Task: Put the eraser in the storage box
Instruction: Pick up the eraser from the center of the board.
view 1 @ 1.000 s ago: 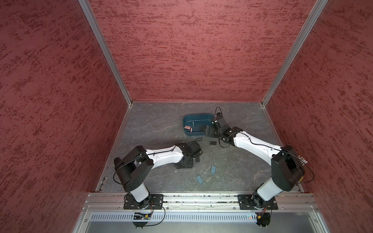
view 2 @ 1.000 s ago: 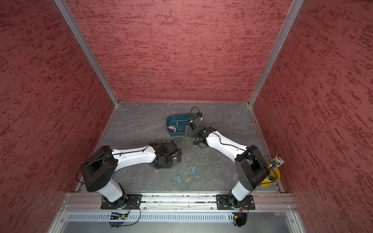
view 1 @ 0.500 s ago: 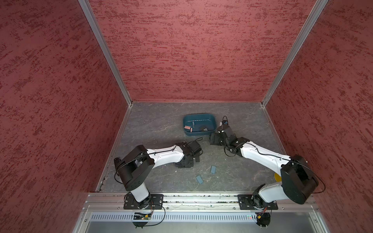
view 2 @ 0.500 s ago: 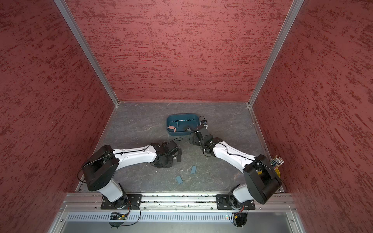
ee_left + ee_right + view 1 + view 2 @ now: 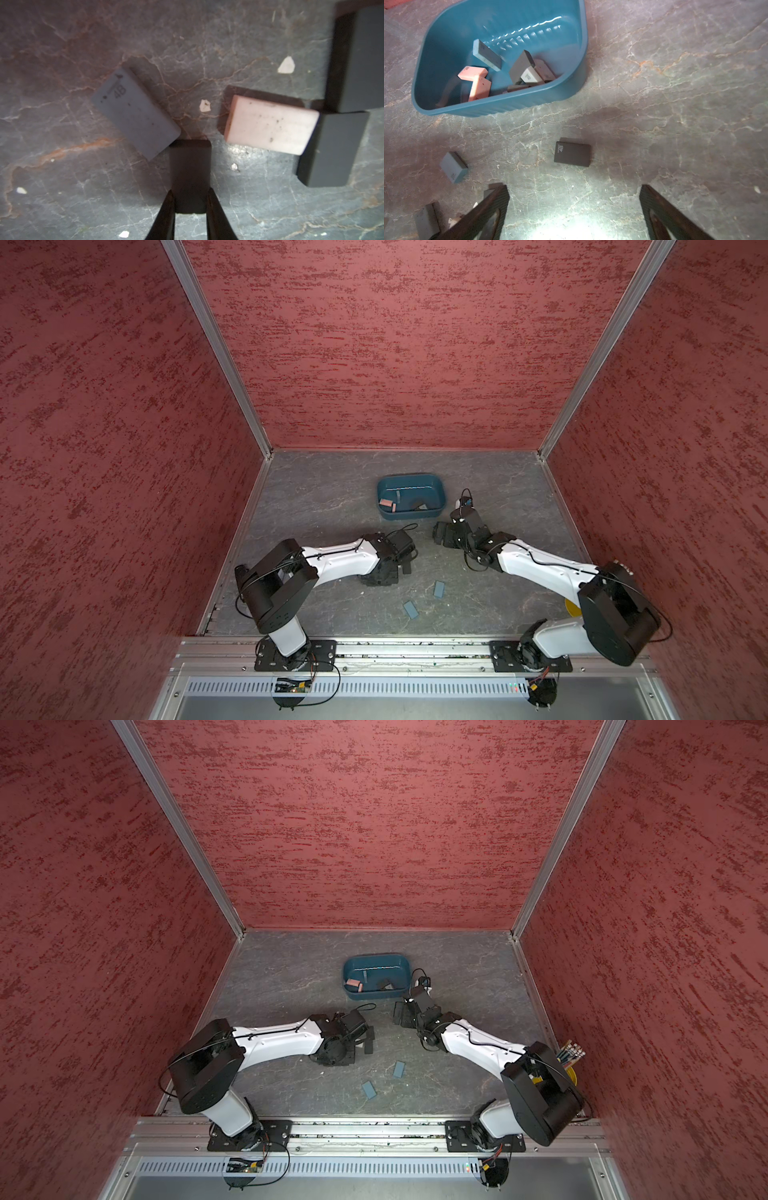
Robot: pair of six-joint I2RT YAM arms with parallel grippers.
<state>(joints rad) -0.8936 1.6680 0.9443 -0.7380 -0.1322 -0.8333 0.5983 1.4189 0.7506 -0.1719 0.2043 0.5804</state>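
My left gripper [image 5: 190, 195] is shut on a dark eraser [image 5: 189, 166] that rests on the stone floor, one finger pressed to each of its sides. A grey eraser [image 5: 135, 112] marked 4B and a pink eraser [image 5: 270, 124] lie just beyond it. The teal storage box [image 5: 409, 477] sits at the middle back in both top views and holds several erasers, among them pink ones [image 5: 475, 81]. My right gripper [image 5: 574, 191] is open and empty, low over the floor just right of the box's [image 5: 508, 104] front. A dark 4B eraser [image 5: 572, 153] lies ahead of it.
Two more dark erasers [image 5: 332, 149] lie beside the pink one. A grey-blue eraser [image 5: 453, 167] lies near the box. Two blue erasers [image 5: 439, 589] [image 5: 410, 609] rest toward the front. A yellow pencil cup [image 5: 571, 1073] stands at the right wall behind my right arm.
My left gripper has closed onto the dark eraser. My right gripper has drawn back from over the storage box to the floor in front of it, still open.
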